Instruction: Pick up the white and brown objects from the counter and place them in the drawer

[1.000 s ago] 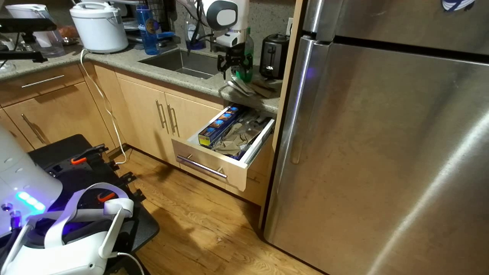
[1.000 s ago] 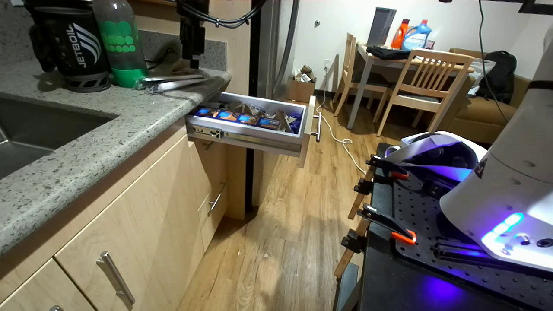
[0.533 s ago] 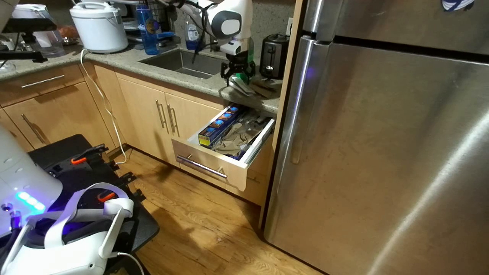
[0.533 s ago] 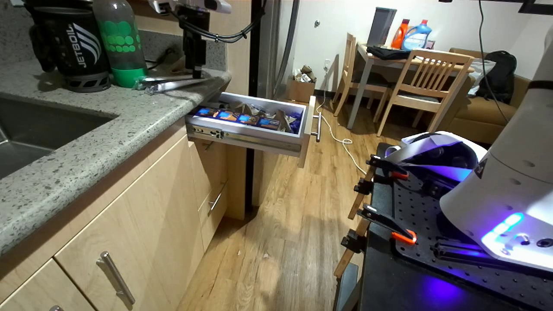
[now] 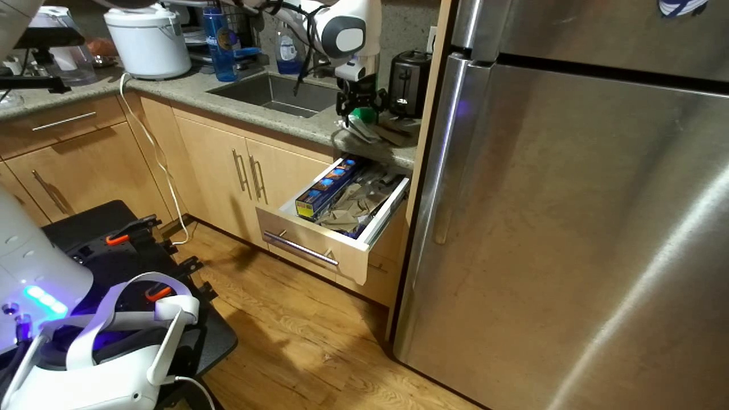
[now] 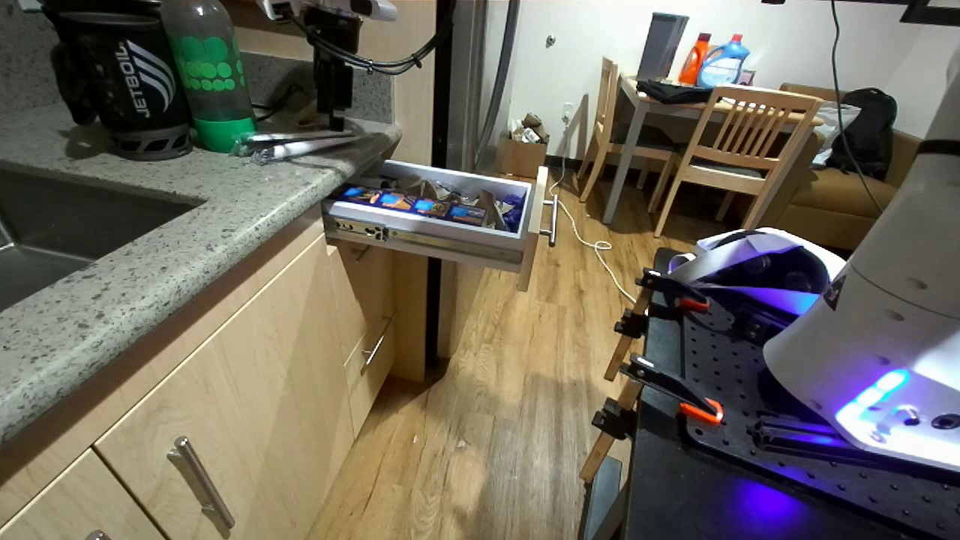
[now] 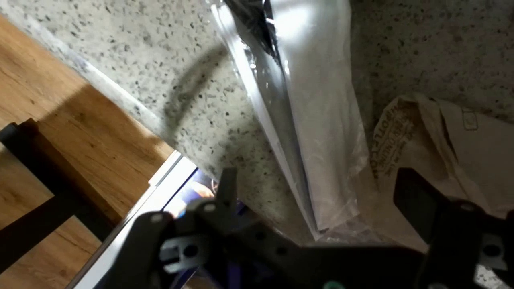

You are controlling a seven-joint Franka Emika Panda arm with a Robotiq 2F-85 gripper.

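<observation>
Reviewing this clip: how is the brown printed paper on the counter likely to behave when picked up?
The brown printed paper is probably light and floppy, given its creases and thin folded edges. Its matte surface suggests little slipping, though it may crumple. Lifting it might tug the plastic-wrapped white packet, which seems to meet its edge.

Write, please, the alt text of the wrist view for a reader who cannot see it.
Open black jaws are above a grey speckled counter, where a long, plastic-wrapped white object and printed brown paper lie close together. Part of the open drawer shows at lower left, above a wooden floor.
</observation>
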